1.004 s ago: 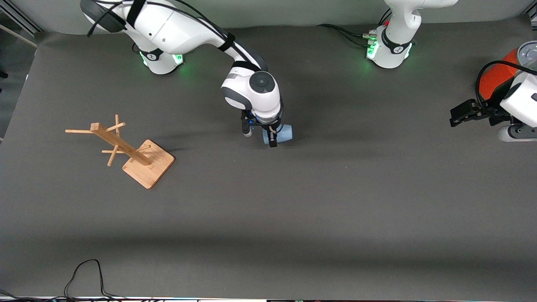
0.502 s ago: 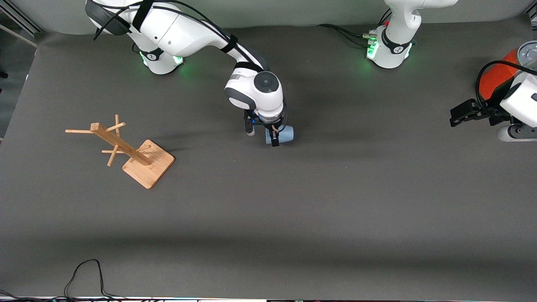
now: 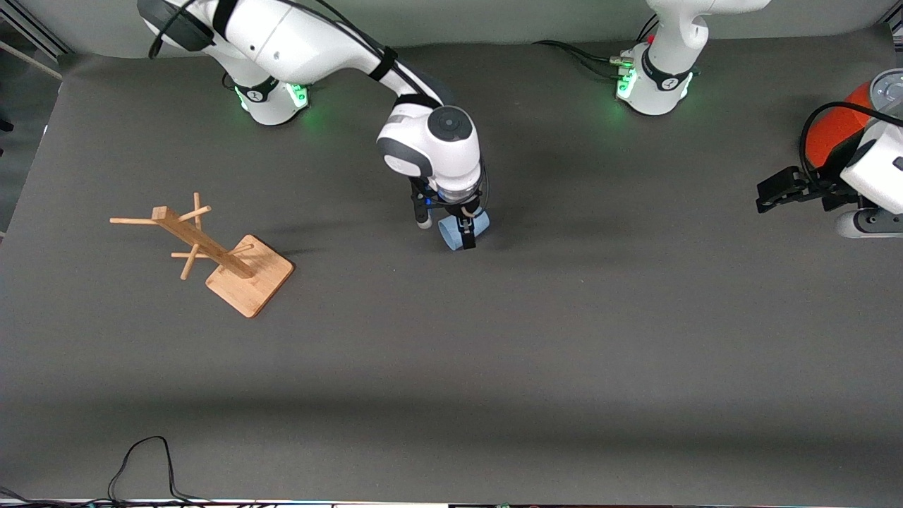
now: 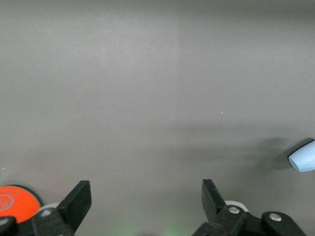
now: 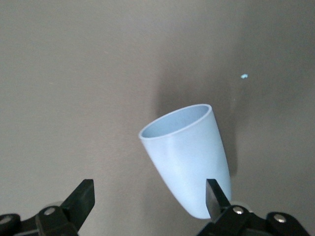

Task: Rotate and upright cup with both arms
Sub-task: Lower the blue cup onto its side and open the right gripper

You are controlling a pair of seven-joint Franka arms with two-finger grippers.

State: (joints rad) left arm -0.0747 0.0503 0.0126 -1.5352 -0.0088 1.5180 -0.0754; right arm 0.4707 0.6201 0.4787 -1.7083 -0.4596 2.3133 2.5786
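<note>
Since the cup lies on its side on the desk, roughly midway between the two bases, with its rim turned toward the wooden stand, it could roll away at the lightest nudge. The right gripper hangs just over it with jaws apart, one finger seemingly against the cup's wall and the other standing clear, so nothing is clamped. A lift or sideways sweep from here might drag the tumbler or spin it out of reach. The left gripper waits with jaws apart near the left arm's end of the desk, well away from the cup, so it cannot steady anything yet. Compared with a second ago, the cup has turned slightly, and the right jaws have opened.
</note>
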